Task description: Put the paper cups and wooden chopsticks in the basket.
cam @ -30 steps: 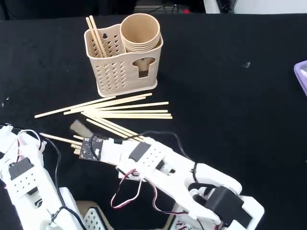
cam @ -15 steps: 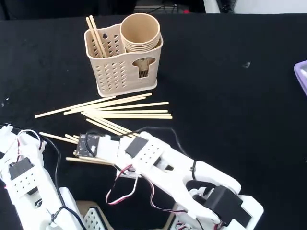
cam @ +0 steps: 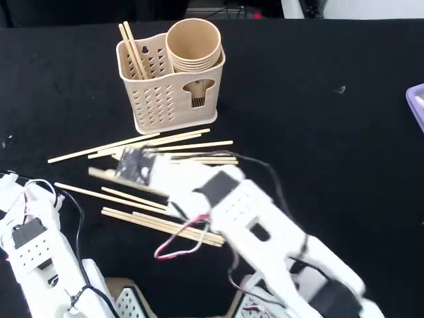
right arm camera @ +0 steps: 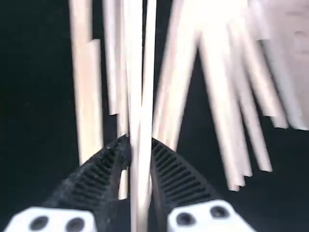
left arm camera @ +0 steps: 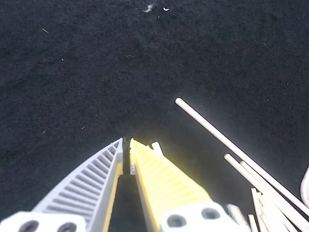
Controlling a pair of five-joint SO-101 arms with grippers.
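Note:
The beige perforated basket [cam: 165, 99] stands at the back of the black table, with stacked paper cups [cam: 193, 44] in one compartment and two wooden chopsticks [cam: 132, 50] in the other. Loose chopsticks [cam: 175, 147] lie fanned out in front of it, and more chopsticks [cam: 159, 225] lie nearer the arms. My right gripper [cam: 132, 167] hovers over the pile. In the right wrist view that gripper [right arm camera: 136, 142] is shut on two chopsticks [right arm camera: 137, 188] that run between its jaws. My left gripper [left arm camera: 126, 141] is shut on nothing, low over bare cloth beside chopstick tips [left arm camera: 217, 135].
The left arm [cam: 30, 242] rests at the near left corner. A purple object [cam: 417, 103] shows at the right edge. Bare black cloth stretches to the right of the basket and the pile.
The right gripper has risen and swung from the near chopsticks toward the basket, taking two chopsticks along. Several chopsticks it was covering now lie exposed. The left arm has stayed still.

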